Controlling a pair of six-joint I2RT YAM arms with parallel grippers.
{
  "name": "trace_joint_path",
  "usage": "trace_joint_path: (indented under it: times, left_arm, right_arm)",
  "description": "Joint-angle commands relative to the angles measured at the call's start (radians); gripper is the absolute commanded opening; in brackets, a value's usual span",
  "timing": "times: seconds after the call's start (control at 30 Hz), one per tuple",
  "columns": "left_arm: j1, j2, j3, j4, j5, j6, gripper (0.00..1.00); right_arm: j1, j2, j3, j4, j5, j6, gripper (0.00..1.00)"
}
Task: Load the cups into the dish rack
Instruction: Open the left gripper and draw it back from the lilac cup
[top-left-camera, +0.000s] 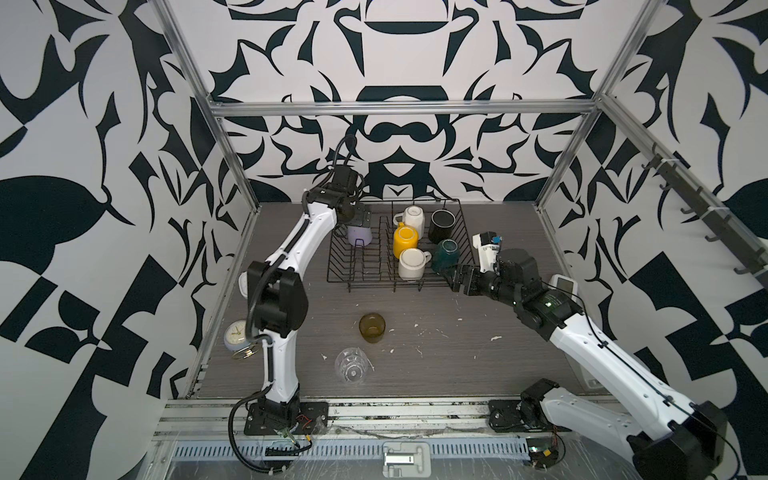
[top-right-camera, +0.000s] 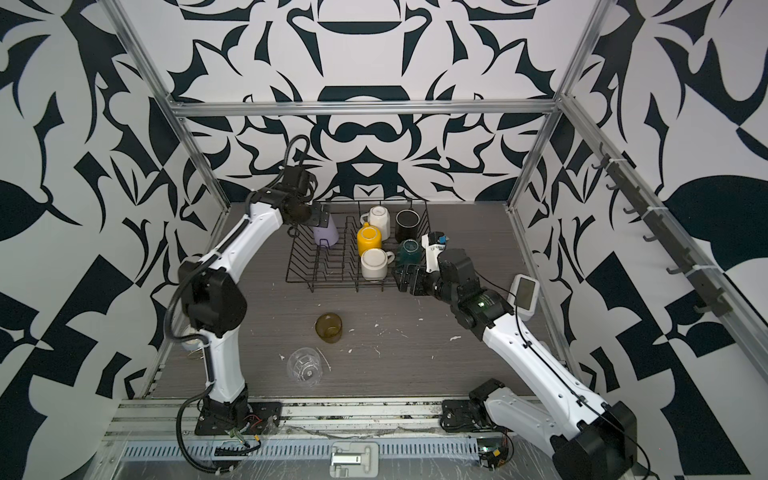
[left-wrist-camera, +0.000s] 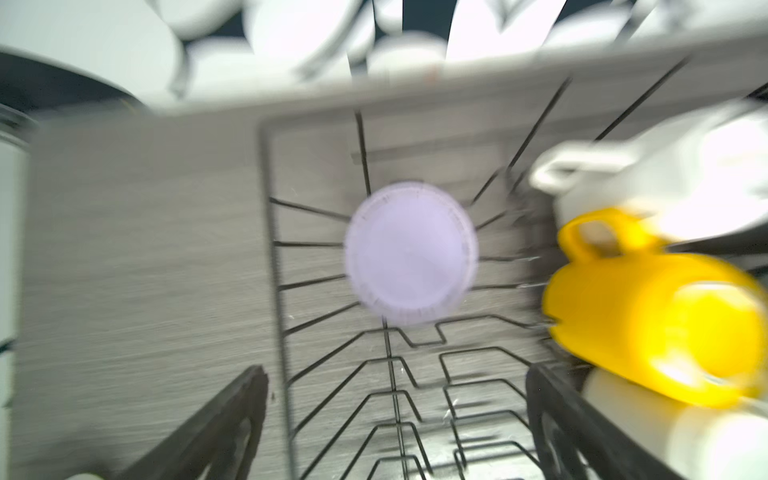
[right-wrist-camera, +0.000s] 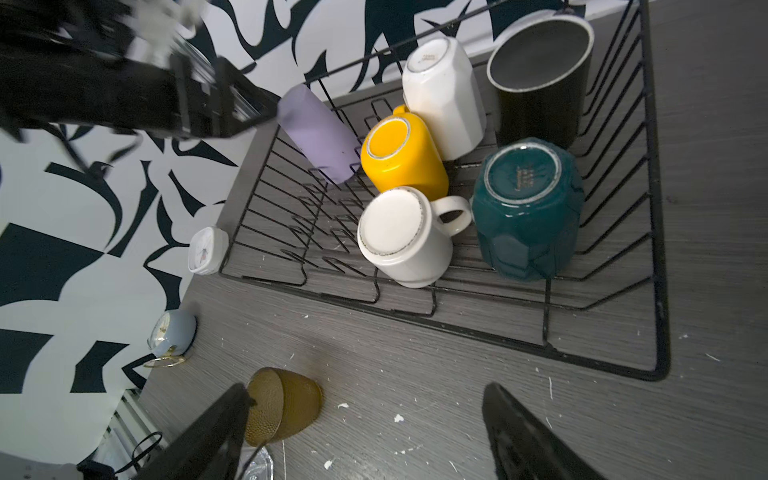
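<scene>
In the left wrist view, the left fingers are held wide and empty above the lilac tumbler in the black wire rack; the right fingers are spread empty too.

**Lab robot test cell, not a home kitchen**

Boxed in by aluminium extrusion frame and black-and-white patterned wall panels. Under right gripper: grey white-flecked tabletop. At its near edge, slotted mounting rail with bolted arm bases.

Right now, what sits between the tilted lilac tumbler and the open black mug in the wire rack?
An upturned yellow mug and a faceted white mug, side by side; both top views show them.
</scene>
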Motion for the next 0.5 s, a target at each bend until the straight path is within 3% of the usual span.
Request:
trace_joint_path:
  times: [0.0, 0.27, 0.47]
  left_arm:
    - [-0.001, -0.160, -0.104, 0.150, -0.016, -0.021, 0.99]
    - [0.019, -0.602, -0.544, 0.473, -0.032, -0.024, 0.99]
    - [0.101, -0.829, -0.776, 0.559, 0.024, -0.033, 0.99]
  right_arm:
    - [0.001, 0.019, 0.060, -0.024, 0.025, -0.028, 0.89]
    - [0.035, 0.074, 0.093, -0.079, 0.029, -0.047, 0.88]
    - [0.165, 0.126, 0.143, -0.123, 0.123, -0.079, 0.87]
